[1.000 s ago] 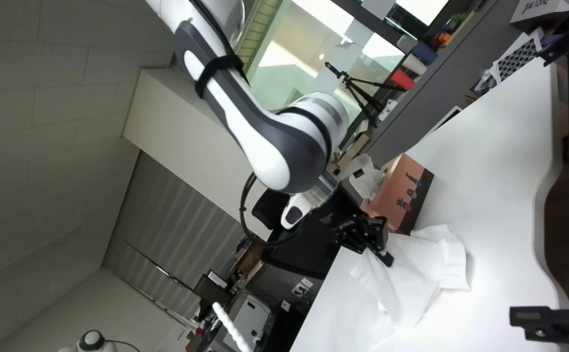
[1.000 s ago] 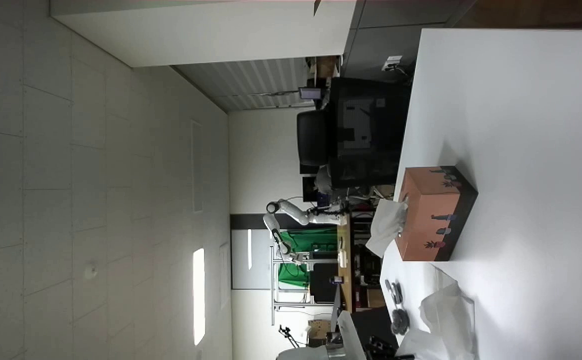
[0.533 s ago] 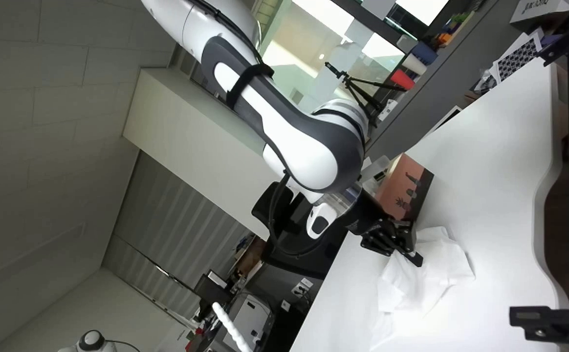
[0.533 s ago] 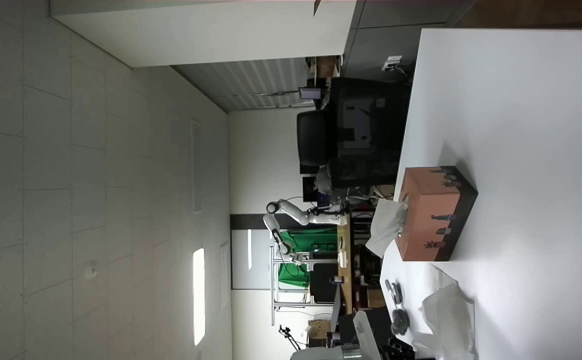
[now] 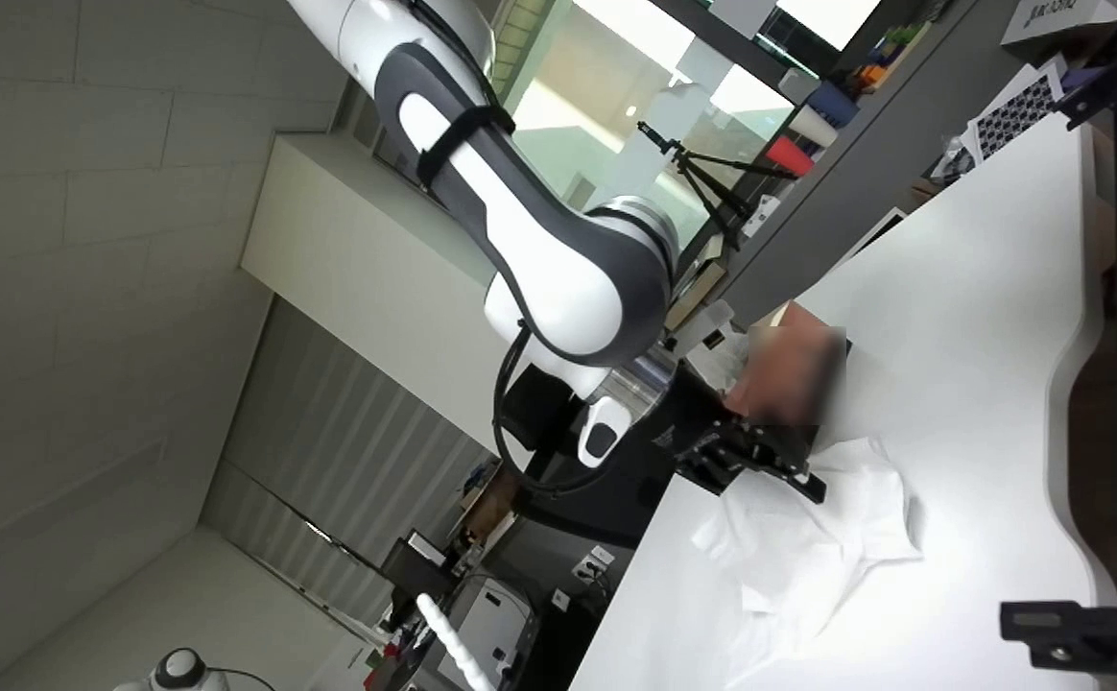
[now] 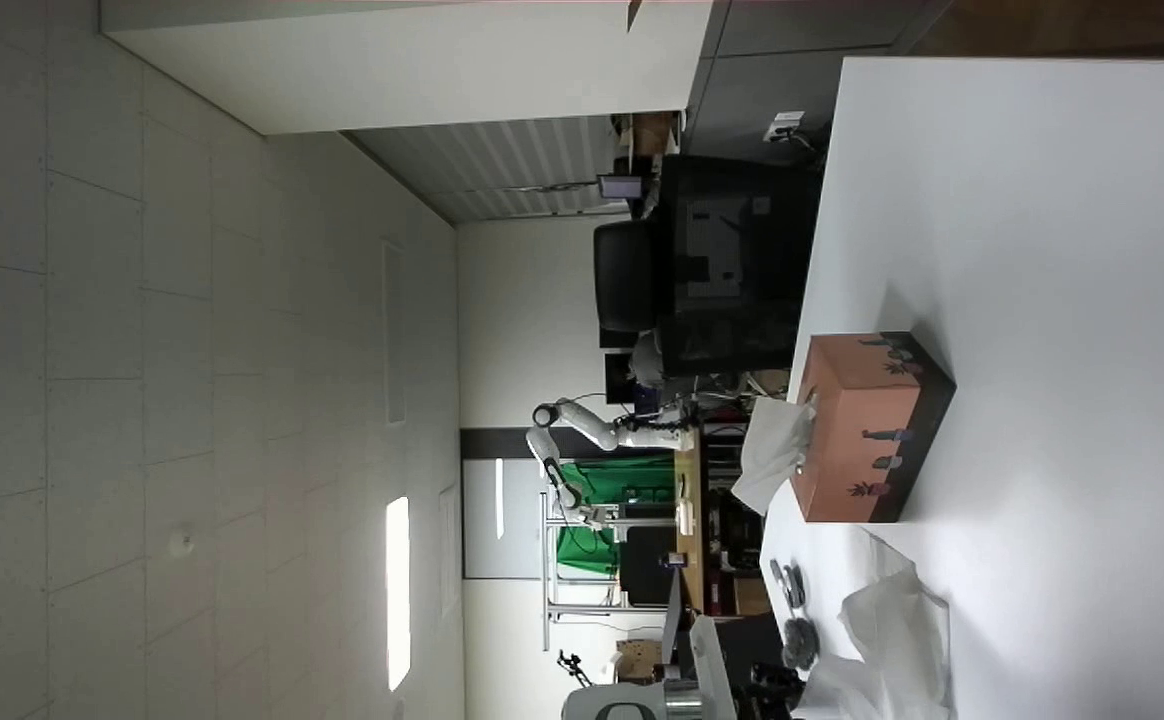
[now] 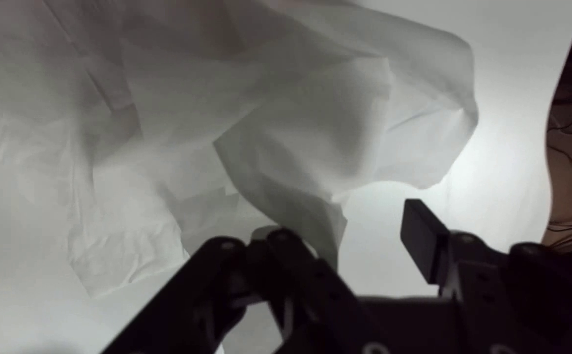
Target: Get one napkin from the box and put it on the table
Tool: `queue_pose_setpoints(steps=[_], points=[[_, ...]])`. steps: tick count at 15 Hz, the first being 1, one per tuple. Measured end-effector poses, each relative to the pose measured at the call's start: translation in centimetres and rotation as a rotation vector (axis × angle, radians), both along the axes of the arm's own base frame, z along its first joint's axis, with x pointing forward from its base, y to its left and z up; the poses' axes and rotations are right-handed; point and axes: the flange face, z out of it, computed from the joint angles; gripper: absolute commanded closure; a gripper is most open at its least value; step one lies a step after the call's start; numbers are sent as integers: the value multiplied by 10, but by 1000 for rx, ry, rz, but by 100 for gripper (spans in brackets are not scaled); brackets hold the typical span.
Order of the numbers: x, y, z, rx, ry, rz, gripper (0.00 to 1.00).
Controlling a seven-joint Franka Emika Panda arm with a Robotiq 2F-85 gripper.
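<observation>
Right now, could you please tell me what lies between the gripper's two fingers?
In the wrist view, part of the napkin and the table show between the fingers; whether the napkin rises there is unclear.

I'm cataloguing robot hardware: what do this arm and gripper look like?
The arm is white with curved dark-grey panels, a black strap, a looping black cable and a silver collar. The gripper is black, with jointed linkages and a blocky fingertip; any lettering is too small to read.
</observation>
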Motion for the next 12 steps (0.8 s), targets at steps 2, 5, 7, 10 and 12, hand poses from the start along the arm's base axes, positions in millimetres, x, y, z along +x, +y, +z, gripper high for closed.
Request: queue_pose_setpoints(steps=[2, 5, 7, 10, 12], points=[[7, -2, 22, -59, 13, 19, 1], [14, 0, 52, -131, -1, 39, 0], [16, 2, 64, -158, -10, 47, 0], [16, 5, 74, -186, -6, 57, 0], [13, 5, 74, -209, 18, 60, 0]])
